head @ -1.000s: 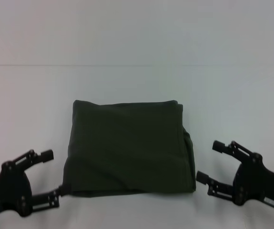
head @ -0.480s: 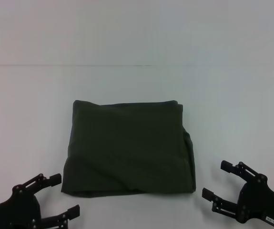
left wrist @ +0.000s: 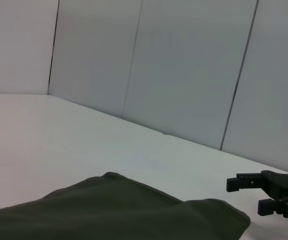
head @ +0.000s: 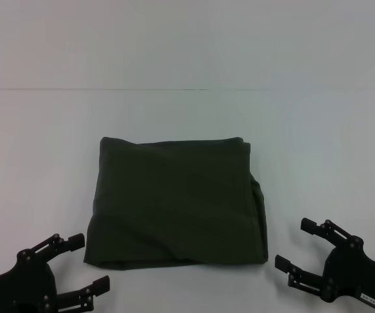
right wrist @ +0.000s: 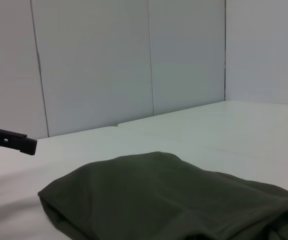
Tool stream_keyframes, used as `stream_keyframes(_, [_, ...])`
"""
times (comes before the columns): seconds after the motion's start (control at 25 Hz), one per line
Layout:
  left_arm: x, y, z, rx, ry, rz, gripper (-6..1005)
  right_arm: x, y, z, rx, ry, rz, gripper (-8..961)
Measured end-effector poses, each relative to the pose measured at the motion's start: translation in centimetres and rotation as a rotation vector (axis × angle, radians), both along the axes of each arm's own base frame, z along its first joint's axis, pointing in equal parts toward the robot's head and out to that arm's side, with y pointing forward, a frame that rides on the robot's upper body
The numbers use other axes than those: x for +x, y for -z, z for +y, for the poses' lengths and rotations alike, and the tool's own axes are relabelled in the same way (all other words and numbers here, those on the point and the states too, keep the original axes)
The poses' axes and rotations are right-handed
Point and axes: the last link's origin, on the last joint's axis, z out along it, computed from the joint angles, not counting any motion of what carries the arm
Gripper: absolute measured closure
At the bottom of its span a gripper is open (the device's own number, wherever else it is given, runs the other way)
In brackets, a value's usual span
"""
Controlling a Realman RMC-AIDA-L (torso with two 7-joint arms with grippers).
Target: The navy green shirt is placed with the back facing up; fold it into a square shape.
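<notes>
The navy green shirt (head: 176, 201) lies folded into a rough square in the middle of the white table, flat, with a few soft creases. It also fills the near part of the left wrist view (left wrist: 108, 210) and of the right wrist view (right wrist: 169, 200). My left gripper (head: 88, 264) is open near the table's front edge, just left of the shirt's near left corner and clear of it. On the other side, my right gripper (head: 297, 244) stands open by the near right corner, holding nothing. The right gripper (left wrist: 249, 195) shows far off in the left wrist view.
The white table (head: 187, 111) runs back to pale wall panels (left wrist: 184, 65). A seam crosses the table behind the shirt.
Both grippers have come down a little toward the table over the last second. The shirt has stayed put.
</notes>
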Motion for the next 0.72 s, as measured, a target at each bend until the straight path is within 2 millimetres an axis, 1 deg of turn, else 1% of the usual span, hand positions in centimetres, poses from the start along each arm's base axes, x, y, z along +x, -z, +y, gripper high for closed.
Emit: stream_keyframes(0.72, [0.13, -0.01, -0.05, 0.002, 0.005, -0.007, 51, -0.10, 0.12, -0.12, 0.001, 0.004, 0.012, 26])
